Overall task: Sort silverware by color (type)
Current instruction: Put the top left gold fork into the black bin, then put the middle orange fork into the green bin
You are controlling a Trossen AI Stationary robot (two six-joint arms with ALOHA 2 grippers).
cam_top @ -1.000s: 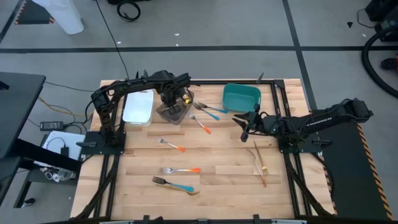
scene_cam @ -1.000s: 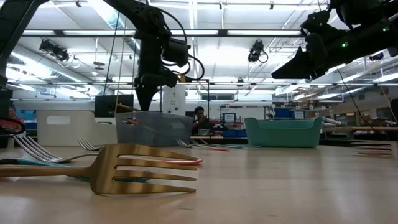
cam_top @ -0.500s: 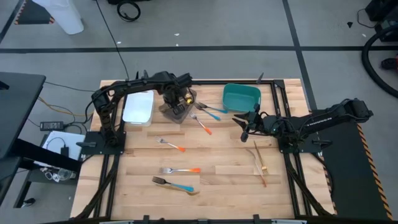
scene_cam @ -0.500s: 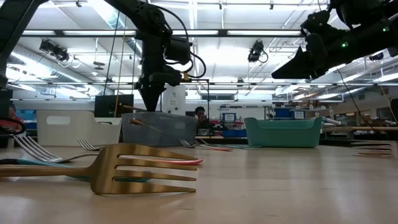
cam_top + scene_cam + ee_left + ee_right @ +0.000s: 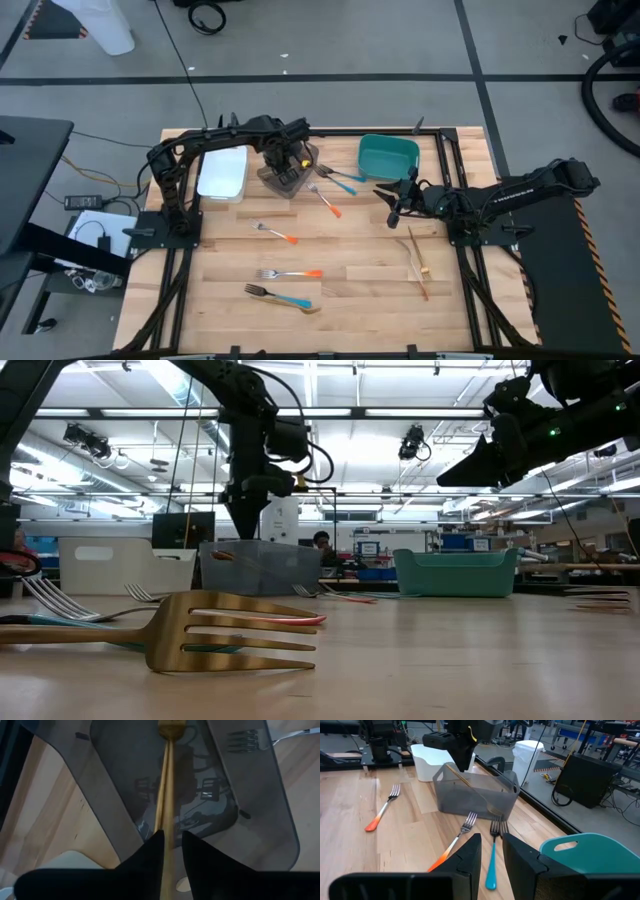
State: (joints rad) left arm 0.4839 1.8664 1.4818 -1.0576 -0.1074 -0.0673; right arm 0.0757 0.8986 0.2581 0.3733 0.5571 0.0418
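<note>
My left gripper (image 5: 284,158) hangs over the grey bin (image 5: 290,172) at the table's far side, part open above a loose gold utensil (image 5: 167,780) that reaches down into the bin. My right gripper (image 5: 382,194) waits, part open, above the table near the teal bin (image 5: 388,155). An orange-handled fork (image 5: 326,201) and a blue-handled fork (image 5: 340,179) lie flat between the two bins. Two more orange forks (image 5: 279,234) (image 5: 290,272) and a gold-and-blue one (image 5: 282,297) lie nearer. Wooden utensils (image 5: 416,257) lie by the right arm. My left gripper has let go of the gold utensil's handle (image 5: 165,822) and is still above it, pointing down. The utensil slants down into the grey bin, where its broad end (image 5: 171,728) is near the bin's floor.
A white bin (image 5: 222,172) stands left of the grey bin. Black frame rails (image 5: 440,170) run along the table's sides and far edge. In the low view a gold fork (image 5: 230,630) lies close to the camera. A person (image 5: 320,542) shows far behind the table.
My left gripper has moved a little toward the table's right, letting go of the gold utensil. The grey bin has slid a little to the right with it. The right arm has kept still.
</note>
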